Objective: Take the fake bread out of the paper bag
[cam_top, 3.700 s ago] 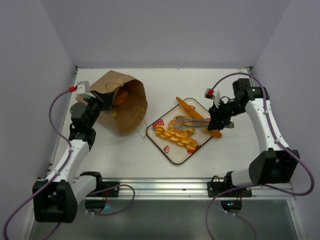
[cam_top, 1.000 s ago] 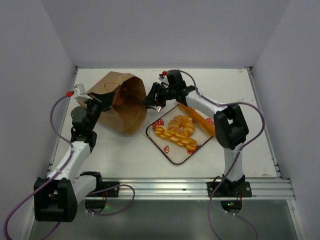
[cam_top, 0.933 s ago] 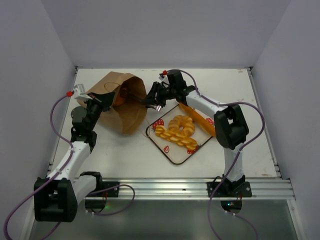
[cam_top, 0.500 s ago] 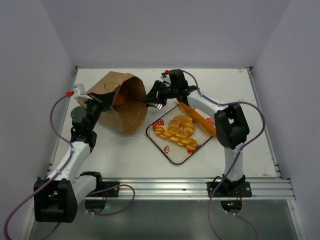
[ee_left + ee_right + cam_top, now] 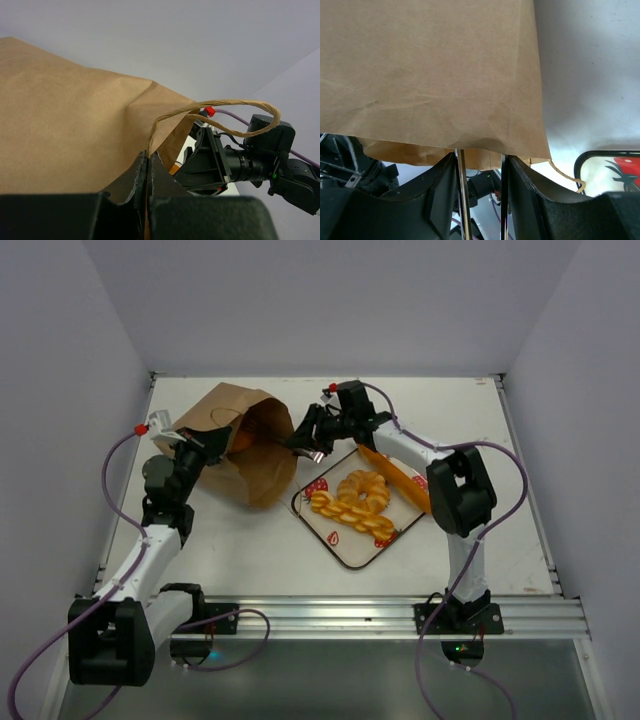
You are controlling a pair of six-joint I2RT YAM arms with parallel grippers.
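I see a plain brown kraft paper bag [image 5: 255, 462]. The fake bread [image 5: 352, 502] is glossy golden-orange. Its tray [image 5: 352, 546] is white, printed with red strawberries. The left arm [image 5: 140, 555] and right arm [image 5: 405, 448] are white with black joints, their cables [image 5: 105, 475] purple. The table [image 5: 250, 550] is white.

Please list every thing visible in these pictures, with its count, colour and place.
paper bag: one, brown, back left of table, mouth open.
bread piece: at least one, orange, inside the bag's mouth.
tray: one, white with strawberries, middle of table.
braided loaf: one, golden, on the tray.
ring doughnut: one, golden, on the tray.
baguette: one, orange, along the tray's right edge.
table: one, white.
left claw: one, black, shut on the bag's rim.
right claw: one, black, open at the bag's mouth.
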